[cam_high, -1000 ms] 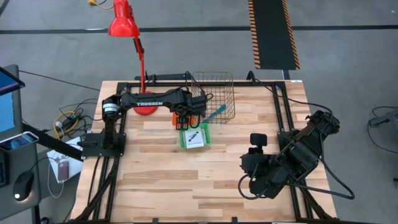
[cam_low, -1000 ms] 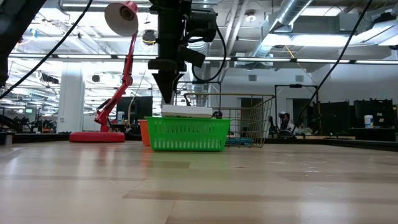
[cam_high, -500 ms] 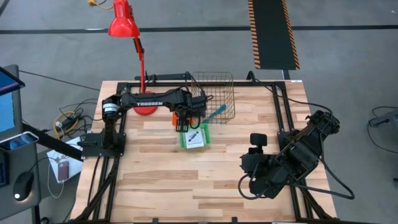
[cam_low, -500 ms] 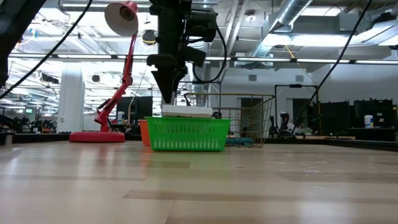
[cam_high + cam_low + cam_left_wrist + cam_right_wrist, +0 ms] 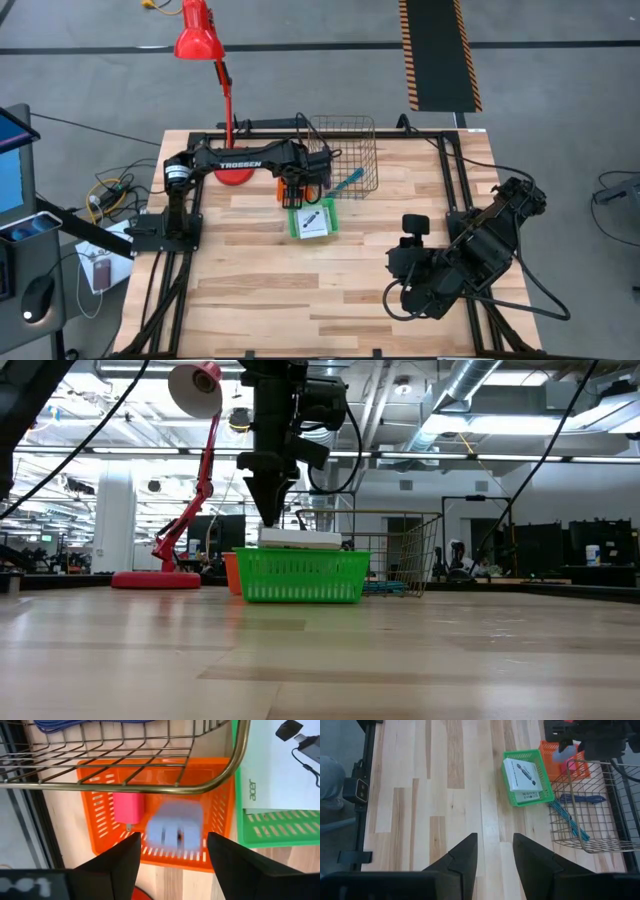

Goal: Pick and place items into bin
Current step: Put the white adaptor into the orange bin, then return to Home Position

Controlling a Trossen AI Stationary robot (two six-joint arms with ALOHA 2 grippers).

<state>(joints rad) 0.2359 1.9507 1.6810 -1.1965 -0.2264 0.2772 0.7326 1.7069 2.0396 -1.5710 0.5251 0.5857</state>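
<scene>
From above I've got the red lamp (image 5: 196,35) at the table's far left; its base sits just behind my left arm, which reaches across to the bins; the left gripper (image 5: 293,192) hangs over the orange bin (image 5: 283,190), which the arm mostly hides from that camera. The left wrist view gives me what the overhead cannot: the fingers stand spread, nothing between them, and down in the orange bin (image 5: 220,810) lies a pink block (image 5: 128,808) while a pale lavender block (image 5: 175,829), blurred, is dropping through the air just under the open jaws, apart from the fingers. The low view shows that gripper (image 5: 272,510) pointing down, clear above the green bin (image 5: 300,576), with a white card pack (image 5: 300,539) showing over its rim. Moving right, the overhead shows the green bin (image 5: 296,228) with that white pack (image 5: 313,222) lying flat; beyond it the wire basket (image 5: 345,152), a teal bundle of cord poking out at its near side. The right wrist view adds a blue-purple bundle of cord inside the basket (image 5: 600,847), which I can't make out from above. Far right, the right arm waits folded at the table's near right; its gripper (image 5: 495,851) has its fingers part way apart, holding nothing.
</scene>
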